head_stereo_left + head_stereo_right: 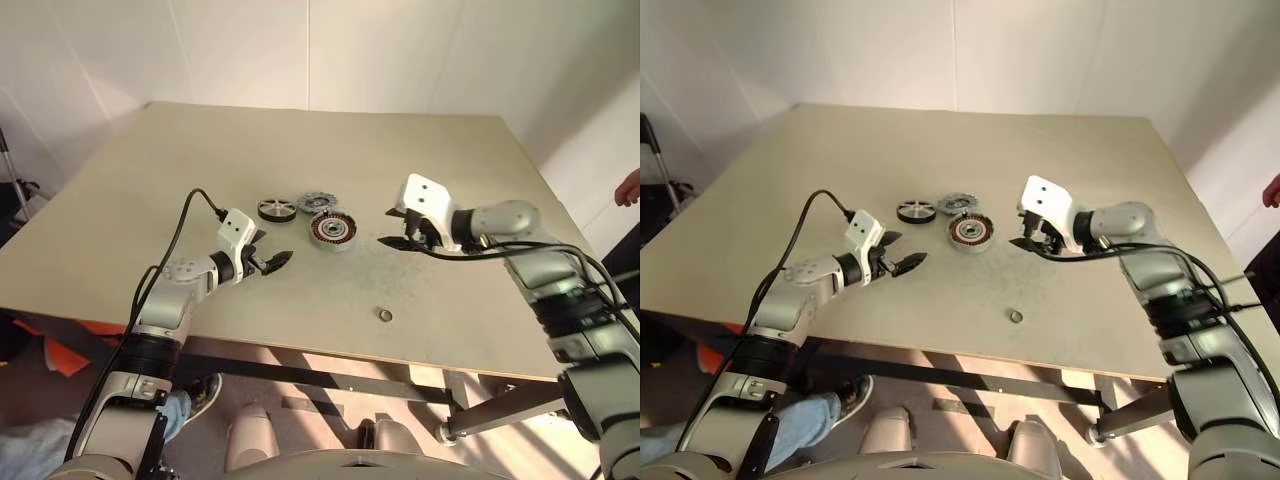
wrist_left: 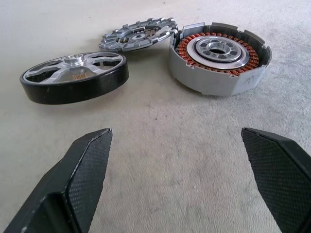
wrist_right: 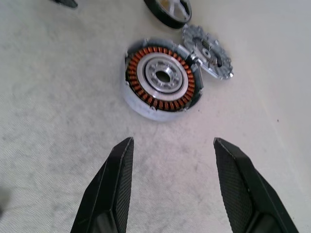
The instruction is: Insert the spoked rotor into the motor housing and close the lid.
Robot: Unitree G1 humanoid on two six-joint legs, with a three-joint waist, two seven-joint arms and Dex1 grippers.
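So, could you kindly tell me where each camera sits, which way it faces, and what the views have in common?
Left eye view: on the head, looking forward and down at the beige table; both arms show.
Right eye view: beside it, same scene; a person's hand at the right edge.
Left wrist view: along the open left gripper, facing the black-rimmed spoked rotor, jagged grey lid and copper-wound motor housing.
Right wrist view: along the open right gripper, facing down on the housing.
All views share the three motor parts.
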